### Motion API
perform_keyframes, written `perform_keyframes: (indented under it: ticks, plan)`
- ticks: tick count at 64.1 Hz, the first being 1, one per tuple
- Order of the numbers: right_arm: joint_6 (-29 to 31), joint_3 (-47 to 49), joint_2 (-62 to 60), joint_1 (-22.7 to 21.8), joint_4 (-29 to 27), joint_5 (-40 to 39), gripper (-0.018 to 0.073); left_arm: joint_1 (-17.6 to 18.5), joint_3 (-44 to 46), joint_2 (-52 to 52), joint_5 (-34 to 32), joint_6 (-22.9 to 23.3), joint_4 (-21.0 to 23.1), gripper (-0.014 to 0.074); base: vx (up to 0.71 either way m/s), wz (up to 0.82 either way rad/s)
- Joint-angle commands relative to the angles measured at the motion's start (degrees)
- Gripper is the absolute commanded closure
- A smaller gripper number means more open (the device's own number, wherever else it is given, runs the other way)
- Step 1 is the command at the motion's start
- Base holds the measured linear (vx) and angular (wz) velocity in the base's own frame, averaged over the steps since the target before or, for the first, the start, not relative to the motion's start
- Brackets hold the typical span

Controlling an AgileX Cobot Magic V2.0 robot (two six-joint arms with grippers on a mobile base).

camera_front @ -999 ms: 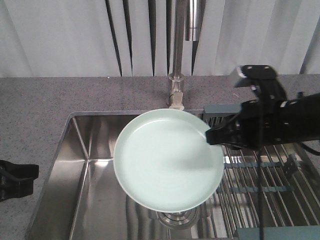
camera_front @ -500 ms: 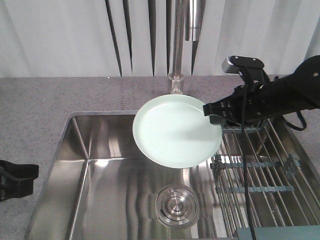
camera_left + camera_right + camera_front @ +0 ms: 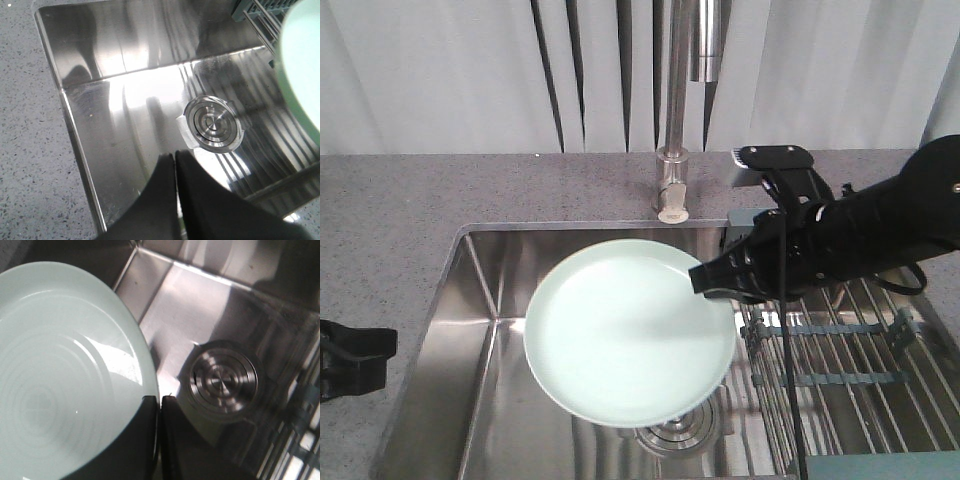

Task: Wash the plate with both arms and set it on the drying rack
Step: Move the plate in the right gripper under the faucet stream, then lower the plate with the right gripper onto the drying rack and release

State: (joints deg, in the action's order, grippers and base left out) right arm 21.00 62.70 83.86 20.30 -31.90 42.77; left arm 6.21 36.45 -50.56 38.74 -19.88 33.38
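Note:
The pale mint-green plate (image 3: 625, 330) hangs level over the middle of the steel sink, above the drain. My right gripper (image 3: 705, 280) is shut on the plate's right rim; in the right wrist view the jaws (image 3: 159, 401) pinch the rim of the plate (image 3: 60, 370). My left gripper (image 3: 175, 156) is shut and empty, by the sink's left side; its arm (image 3: 350, 355) rests at the left edge of the front view. The plate's edge (image 3: 305, 70) shows at the right of the left wrist view. The drying rack (image 3: 840, 350) sits over the sink's right side.
The sink basin (image 3: 490, 350) has a round drain (image 3: 213, 124), partly under the plate in the front view. A chrome faucet (image 3: 672, 110) rises behind the sink. Grey speckled countertop (image 3: 390, 220) surrounds it. A grey-blue bar (image 3: 870, 465) lies at the front right.
My right arm swung the plate back left and nearer, from beside the rack and faucet to over the drain. The left arm has not moved.

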Motion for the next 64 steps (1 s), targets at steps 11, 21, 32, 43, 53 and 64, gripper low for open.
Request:
perform_keyframes:
  ticks: [11,21,32,43,53,64]
  plan:
    - [-4.1,10.5,5.5,-2.3,1.7,-8.7,0.0561,0.1,1.4,0.6,-2.7,0.0,2.1,0.0603,0.00,0.00]
    - [-5.4,11.9,5.4,-9.5,6.4,-2.9,0.0561,0.1,1.4,0.6,-2.6,0.0,2.1,0.0603,0.00,0.00]
    - [-4.5,11.8,2.1,-15.3,9.5,10.4,0.0561,0.1,1.4,0.6,-2.5,0.0,2.1,0.0603,0.00,0.00]
    - [-4.7,7.7,-4.0,-10.7,7.7,13.5,0.0561,0.1,1.4,0.6,-2.5,0.0,2.1,0.0603,0.00,0.00]
    - [-9.9,5.4,-4.3,-0.8,7.8,6.2,0.0561,0.1,1.4,0.6,-2.5,0.0,2.1,0.0603,0.00,0.00]
    - [-12.6,8.3,1.5,2.9,7.9,-4.9,0.0561,0.1,1.4,0.6,-2.5,0.0,2.1,0.0603,0.00,0.00]
